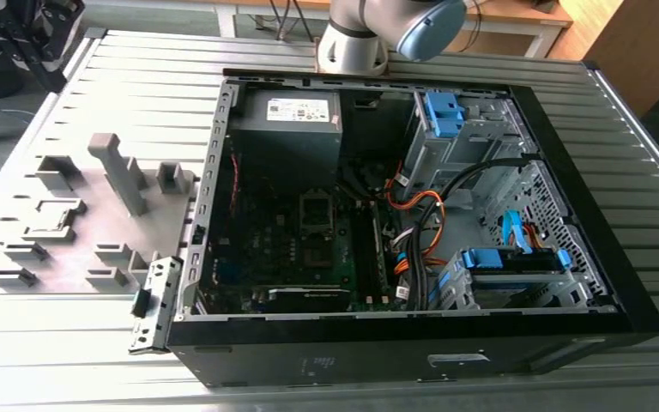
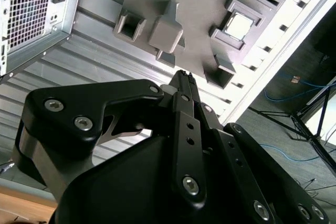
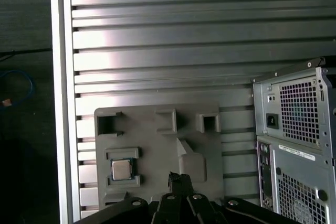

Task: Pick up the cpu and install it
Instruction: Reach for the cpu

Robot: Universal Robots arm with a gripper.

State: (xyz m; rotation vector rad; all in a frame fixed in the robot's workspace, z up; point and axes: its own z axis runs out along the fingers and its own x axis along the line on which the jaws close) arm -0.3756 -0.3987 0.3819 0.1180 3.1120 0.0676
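The cpu (image 3: pixel 122 170) is a small tan-grey square chip lying flat in a square holder on the grey fixture plate (image 3: pixel 157 145). In the second wrist view the cpu (image 2: pixel 239 24) sits in that same holder, and in the exterior view the cpu (image 1: pixel 57 216) is at the left, beside the open computer case (image 1: pixel 421 215). My gripper (image 3: pixel 180 178) hangs high above the plate, well apart from the chip. In the second wrist view the gripper (image 2: pixel 185 77) has its black fingers pressed together with nothing between them. In the exterior view the gripper (image 1: pixel 44 64) is dark at the upper left.
The fixture plate carries a tall grey post (image 1: pixel 117 167) and several blocky holders. The case's rear panel (image 3: pixel 294 129) stands close beside the plate. Inside the case are the motherboard socket (image 1: pixel 316 206), orange cables (image 1: pixel 421 215) and blue drive brackets. The table's edge (image 3: pixel 60 103) drops to the floor.
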